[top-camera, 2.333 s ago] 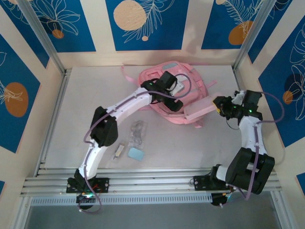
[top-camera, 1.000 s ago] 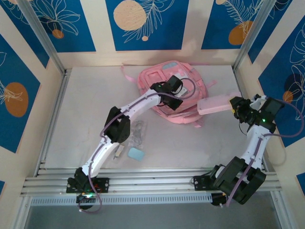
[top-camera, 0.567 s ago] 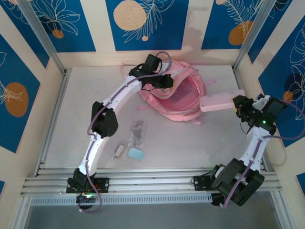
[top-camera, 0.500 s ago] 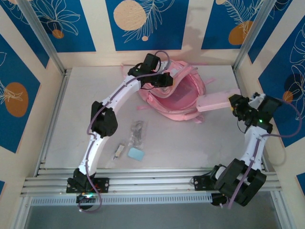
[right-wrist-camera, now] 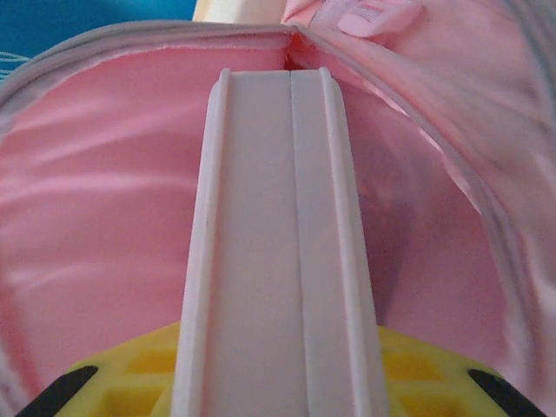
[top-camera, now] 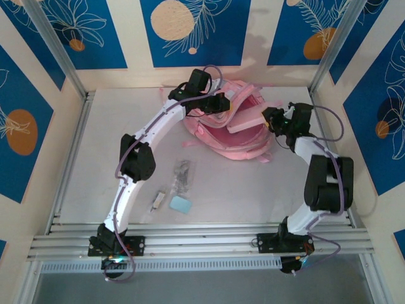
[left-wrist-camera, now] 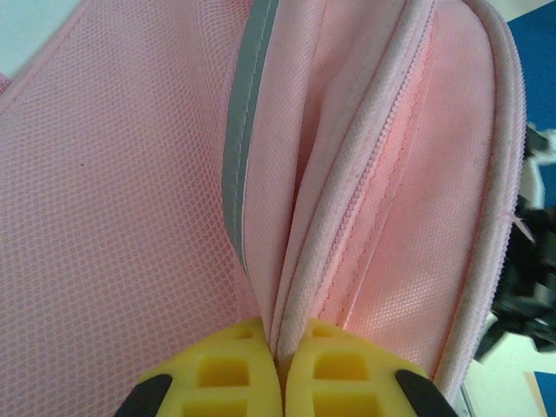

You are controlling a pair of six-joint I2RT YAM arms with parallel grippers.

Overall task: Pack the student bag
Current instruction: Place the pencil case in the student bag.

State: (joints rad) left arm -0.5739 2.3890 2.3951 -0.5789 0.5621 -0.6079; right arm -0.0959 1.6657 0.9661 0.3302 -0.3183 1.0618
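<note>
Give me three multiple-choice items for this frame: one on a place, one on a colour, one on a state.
1. Where does the far end of the pencil case, held by the right gripper, point?
A. Into the open mouth of the student bag
B. At the side wall
C. Down at the front rail

2. What colour is the small flat block on the table?
A. Red
B. Light blue
C. Black

3. What is the state of the left gripper?
A. Open above the table
B. Shut on the bag's fabric edge
C. Shut on the pencil case

Answers:
1. A: the right wrist view shows the case running into the bag's pink interior.
2. B: it shows pale blue in the top view.
3. B: the left wrist view shows the yellow fingers pinching pink fabric.
</note>
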